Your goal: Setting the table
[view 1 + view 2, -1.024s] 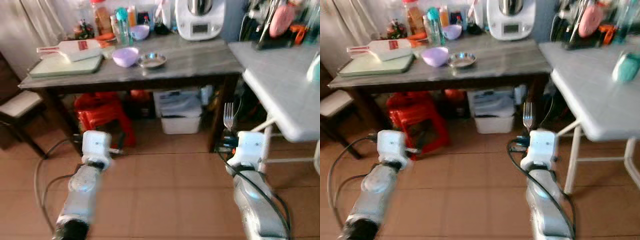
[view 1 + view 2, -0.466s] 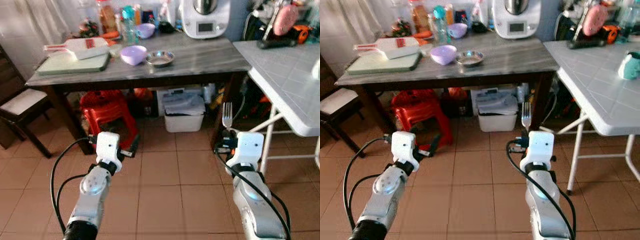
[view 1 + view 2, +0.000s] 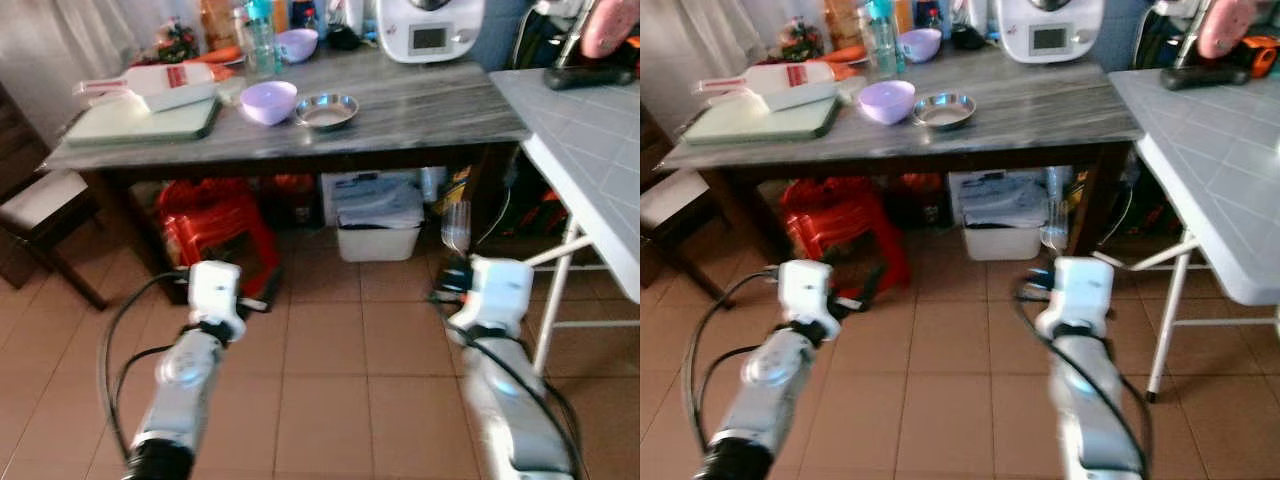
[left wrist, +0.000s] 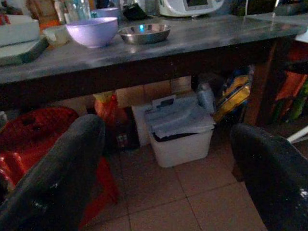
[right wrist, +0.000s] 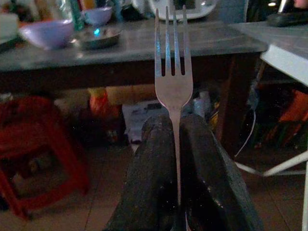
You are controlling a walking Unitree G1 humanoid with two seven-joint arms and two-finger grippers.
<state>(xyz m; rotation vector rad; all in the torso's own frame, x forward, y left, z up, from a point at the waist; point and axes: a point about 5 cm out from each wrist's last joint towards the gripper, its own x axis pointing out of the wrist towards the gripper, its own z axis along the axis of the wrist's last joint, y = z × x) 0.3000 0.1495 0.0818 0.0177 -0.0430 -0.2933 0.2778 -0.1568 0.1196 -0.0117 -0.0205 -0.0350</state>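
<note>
Right wrist view gives me the clearest read: my right gripper (image 5: 175, 139) has its two black fingers pressed together on the handle of a fork (image 5: 173, 72), tines pointing up and toward the dark wooden table (image 3: 400, 105) ahead. From the head cameras the fork is blurred but stands upright just short of the table's near right leg, a little above tabletop height. My left gripper (image 4: 163, 159) is held out in front of the table too, its fingers spread wide with nothing between them, aimed at the space beneath the tabletop where a red stool (image 3: 205, 225) and a white bin (image 3: 378, 215) sit. On the tabletop, toward its middle, I see a lilac bowl (image 3: 270, 100) with a small steel dish (image 3: 327, 110) just beside it, and a green cutting board (image 3: 140, 120) at the far left end. A white folding table (image 3: 590, 160) stands against the dark table's right end. As I judge it, the setting is at an early stage: the fork is picked up but not laid down, and I see no place settings arranged. What remains is closing on a table and laying the fork flat.
</note>
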